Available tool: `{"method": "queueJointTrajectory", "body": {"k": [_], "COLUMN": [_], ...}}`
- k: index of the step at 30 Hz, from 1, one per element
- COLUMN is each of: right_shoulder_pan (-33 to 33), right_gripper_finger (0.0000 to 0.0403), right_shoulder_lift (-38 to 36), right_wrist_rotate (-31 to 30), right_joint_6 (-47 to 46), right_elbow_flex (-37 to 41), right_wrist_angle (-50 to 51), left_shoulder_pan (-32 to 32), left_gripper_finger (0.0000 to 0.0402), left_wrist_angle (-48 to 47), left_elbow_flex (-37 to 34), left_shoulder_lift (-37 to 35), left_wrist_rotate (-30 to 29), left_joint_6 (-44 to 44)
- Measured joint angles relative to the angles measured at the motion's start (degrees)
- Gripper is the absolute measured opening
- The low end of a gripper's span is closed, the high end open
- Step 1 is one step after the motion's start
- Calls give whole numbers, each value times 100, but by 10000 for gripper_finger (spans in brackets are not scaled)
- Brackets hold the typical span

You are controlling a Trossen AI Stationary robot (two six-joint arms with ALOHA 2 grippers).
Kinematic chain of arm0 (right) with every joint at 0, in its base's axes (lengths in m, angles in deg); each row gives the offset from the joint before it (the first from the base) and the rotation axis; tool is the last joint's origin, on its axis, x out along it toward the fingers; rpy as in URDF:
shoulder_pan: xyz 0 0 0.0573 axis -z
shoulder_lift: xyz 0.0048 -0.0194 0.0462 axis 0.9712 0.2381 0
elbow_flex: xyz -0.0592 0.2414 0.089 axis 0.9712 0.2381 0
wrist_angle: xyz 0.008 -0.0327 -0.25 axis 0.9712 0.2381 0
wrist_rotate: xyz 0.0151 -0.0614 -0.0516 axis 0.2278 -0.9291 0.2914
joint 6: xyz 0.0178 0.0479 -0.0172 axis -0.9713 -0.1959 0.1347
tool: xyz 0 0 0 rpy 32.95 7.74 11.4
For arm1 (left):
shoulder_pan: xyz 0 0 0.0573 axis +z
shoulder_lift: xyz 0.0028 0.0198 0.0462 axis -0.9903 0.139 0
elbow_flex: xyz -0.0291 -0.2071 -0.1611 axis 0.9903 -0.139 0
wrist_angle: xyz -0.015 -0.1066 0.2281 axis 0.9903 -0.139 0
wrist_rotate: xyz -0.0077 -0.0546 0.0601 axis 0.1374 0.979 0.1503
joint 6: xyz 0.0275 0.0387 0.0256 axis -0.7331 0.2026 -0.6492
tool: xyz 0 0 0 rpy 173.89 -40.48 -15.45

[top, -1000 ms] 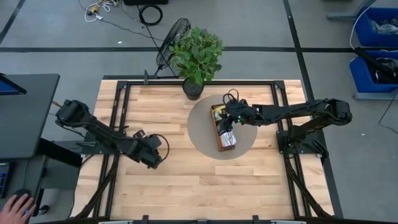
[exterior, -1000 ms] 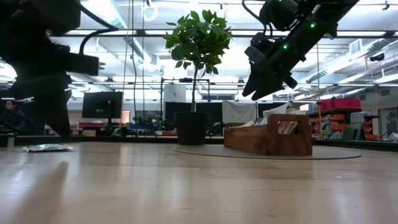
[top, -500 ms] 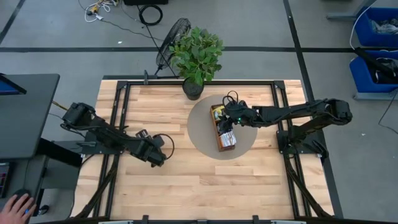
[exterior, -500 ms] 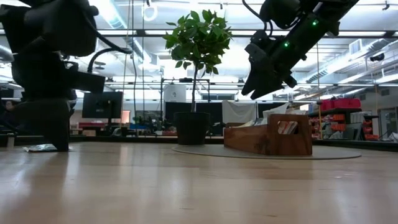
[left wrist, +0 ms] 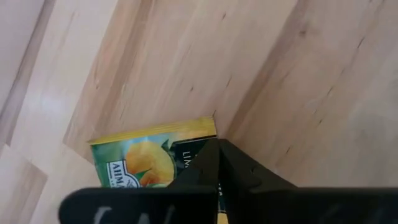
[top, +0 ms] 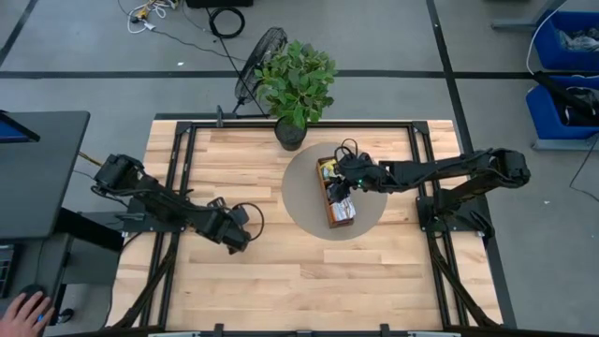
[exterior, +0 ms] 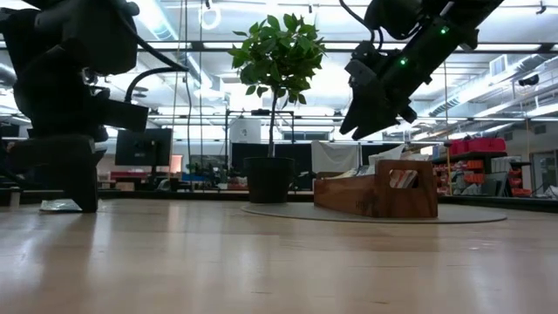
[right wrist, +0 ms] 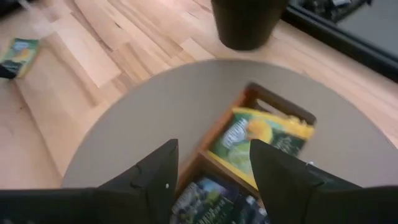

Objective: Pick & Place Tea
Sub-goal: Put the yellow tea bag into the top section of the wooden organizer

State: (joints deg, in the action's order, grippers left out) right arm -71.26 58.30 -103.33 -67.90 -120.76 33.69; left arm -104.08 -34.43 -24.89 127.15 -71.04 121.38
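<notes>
A yellow-and-green tea sachet (left wrist: 143,162) lies flat on the wood of the left half of the table; it also shows in the low view (exterior: 54,206) and, far off, in the right wrist view (right wrist: 20,53). My left gripper (left wrist: 216,149) is down at the table and shut on it (top: 241,241). My right gripper (right wrist: 211,177) hangs open above the brown wooden tray (top: 339,204), touching nothing. The tray holds a green-and-yellow sachet (right wrist: 264,134) and a dark one (right wrist: 208,199). My left gripper has the sachet near one of its corners (left wrist: 181,155), with a yellow sliver of it showing between the shut fingers. The fingers come steeply from above. The sachet still lies flat on the table, and the fingers hide the place of contact itself.
The tray stands on a round grey mat (top: 304,192). A potted plant (top: 298,80) stands at the far edge beside the mat. Bare wood stretches along the near half of the table (top: 309,281). A person's hand (top: 23,309) shows beyond the table's left near corner.
My left gripper has sunk to the table top, ending on the sachet, which has stayed where it lay.
</notes>
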Motion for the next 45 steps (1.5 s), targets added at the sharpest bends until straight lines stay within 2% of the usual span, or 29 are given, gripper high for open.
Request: {"method": "queueJointTrajectory", "body": {"k": [4,8,15,18,24,27,31,36,41,45], "right_shoulder_pan": [-48,-85,-183,-181,-399,-702,-1034,-1234,-1245,-1245], "right_gripper_finger": [208,208,208,208,208,208,207,208,207,207], "right_shoulder_lift": [2,2,2,2,46,145,311,350,350,350], "right_wrist_rotate": [69,420,498,834,1970,2048,2046,1867,1757,1595], "right_joint_6": [384,752,1219,1269,2335,3046,3091,3101,3047,3010], "right_elbow_flex": [0,0,0,0,1,-2,4,4,4,4], "right_wrist_angle": [-333,-618,-877,-1029,-1414,-1582,-1926,-2072,-1997,-2000], "left_shoulder_pan": [-58,-173,-453,-550,-622,-603,-618,-744,-937,-864], "left_gripper_finger": [3,2,1,1,1,1,6,63,164,239], "left_wrist_angle": [53,91,202,295,511,510,203,-59,144,427], "left_elbow_flex": [-8,85,599,815,1203,1214,1214,1174,899,609], "left_shoulder_lift": [-40,-8,-17,-20,-33,-33,-33,12,13,13], "left_wrist_rotate": [-163,-392,-705,-781,-747,-552,-315,-41,-12,30], "left_joint_6": [-154,-243,-609,-900,-1376,-1410,-1020,-1014,-1307,-1206]}}
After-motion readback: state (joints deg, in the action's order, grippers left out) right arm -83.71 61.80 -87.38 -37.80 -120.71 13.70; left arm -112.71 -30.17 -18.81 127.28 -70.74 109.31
